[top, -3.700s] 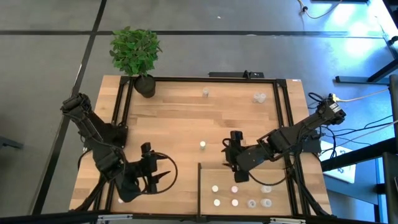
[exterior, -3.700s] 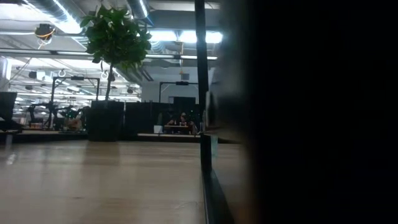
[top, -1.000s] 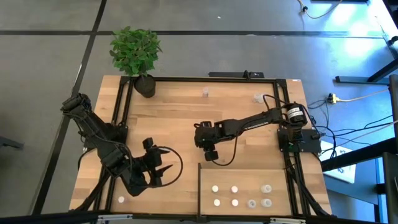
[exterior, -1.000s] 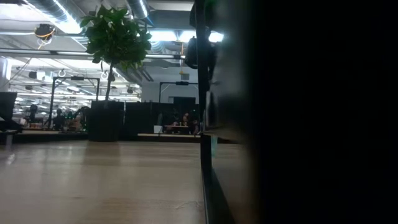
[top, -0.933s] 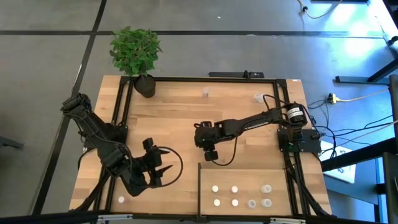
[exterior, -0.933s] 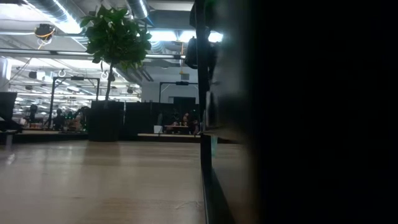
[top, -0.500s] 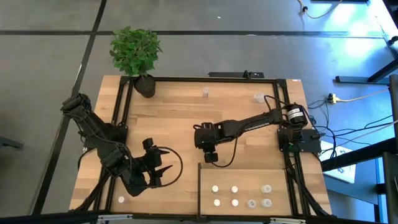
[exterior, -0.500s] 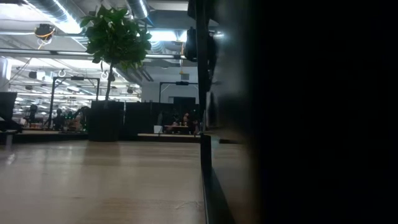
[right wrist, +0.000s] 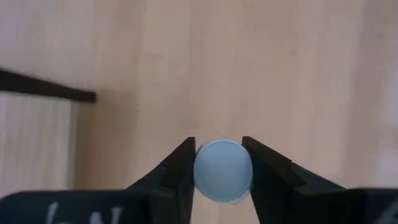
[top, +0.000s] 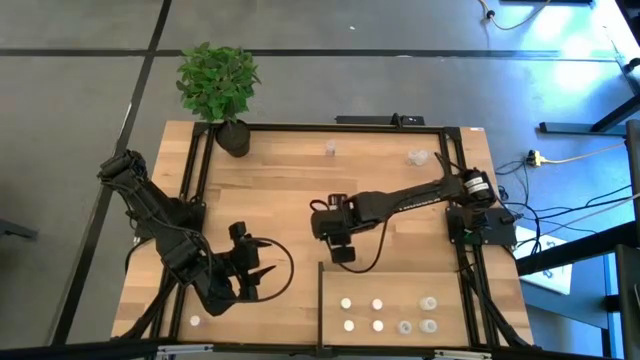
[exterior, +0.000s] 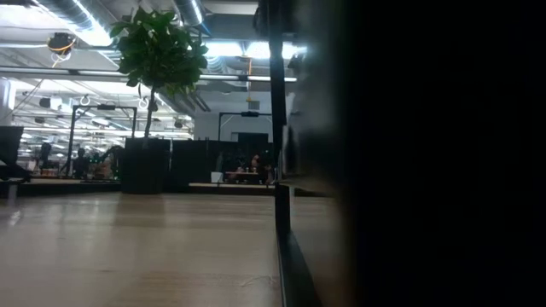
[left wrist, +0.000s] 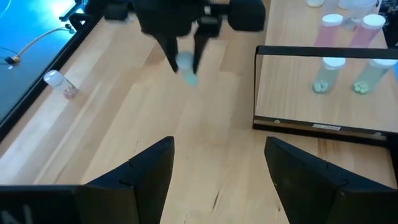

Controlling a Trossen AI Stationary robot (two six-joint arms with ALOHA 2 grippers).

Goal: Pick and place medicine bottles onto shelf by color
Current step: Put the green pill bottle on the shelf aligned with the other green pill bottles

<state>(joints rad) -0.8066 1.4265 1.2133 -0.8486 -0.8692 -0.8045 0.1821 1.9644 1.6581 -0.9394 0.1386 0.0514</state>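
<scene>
Even overhead light on tabletop [top: 290,190], soft shadows. Low view right half blacked out; ceiling lights [exterior: 247,49] glare. Left wrist slightly blurred.

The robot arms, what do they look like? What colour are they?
Both arms are black, built of jointed links. The left arm has a thin black cable looping beside its gripper. The right arm has a pale ring near its base, and a cable hangs by its gripper. The jaws are flat, dark, pointed blades.

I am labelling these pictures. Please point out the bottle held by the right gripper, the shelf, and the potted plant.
bottle [right wrist: 223,170]: right wrist view, on its round cap.
shelf [top: 395,285]: high view, on a bare part of its panel.
potted plant [top: 217,78]: high view, on its leaves.
</scene>
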